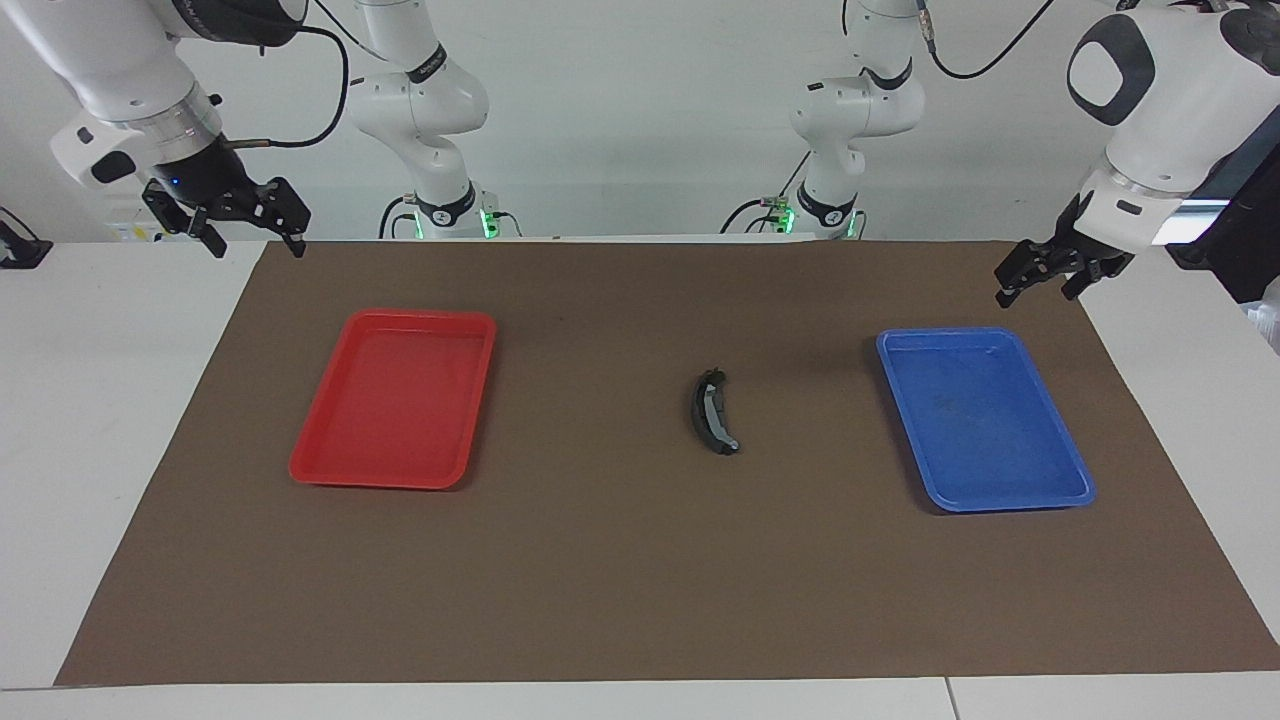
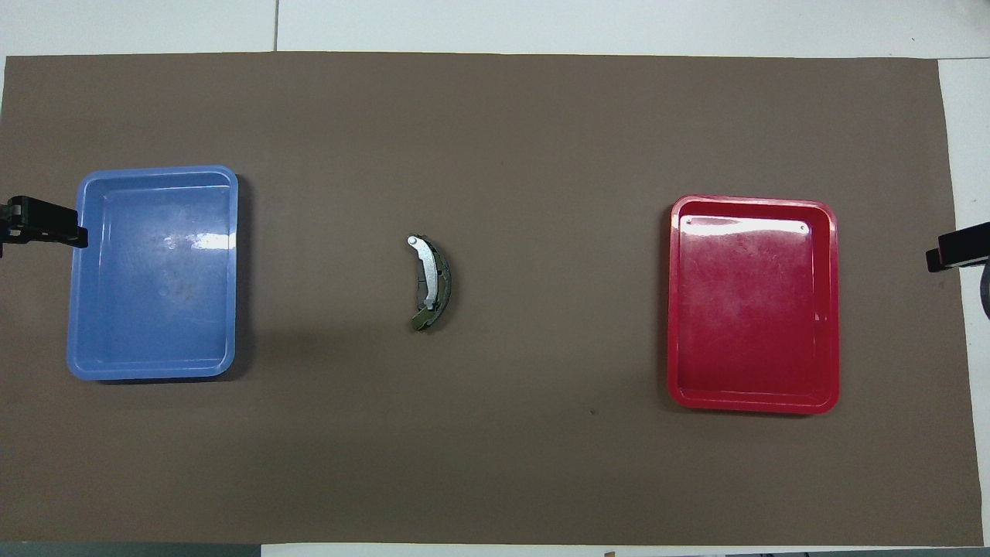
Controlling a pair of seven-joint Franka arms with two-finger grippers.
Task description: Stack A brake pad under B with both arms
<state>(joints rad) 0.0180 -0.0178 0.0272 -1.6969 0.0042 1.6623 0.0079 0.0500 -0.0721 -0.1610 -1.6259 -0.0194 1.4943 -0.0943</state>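
Note:
B (image 1: 712,412), a long black crescent with a light grey strip along its arc, lies on the brown mat midway between the two trays; it also shows as B (image 2: 430,283) from above. The A brake pad cannot be told apart from it and is hidden. My left gripper (image 1: 1035,290) hangs open and empty over the mat's corner by the blue tray, and its tip (image 2: 46,222) shows at the overhead view's edge. My right gripper (image 1: 255,240) hangs open and empty over the mat's corner at the red tray's end, seen as the right gripper (image 2: 957,250) from above.
A red tray (image 1: 330,470) lies toward the right arm's end and a blue tray (image 1: 1080,495) toward the left arm's end, both empty. The brown mat (image 1: 620,580) covers most of the white table.

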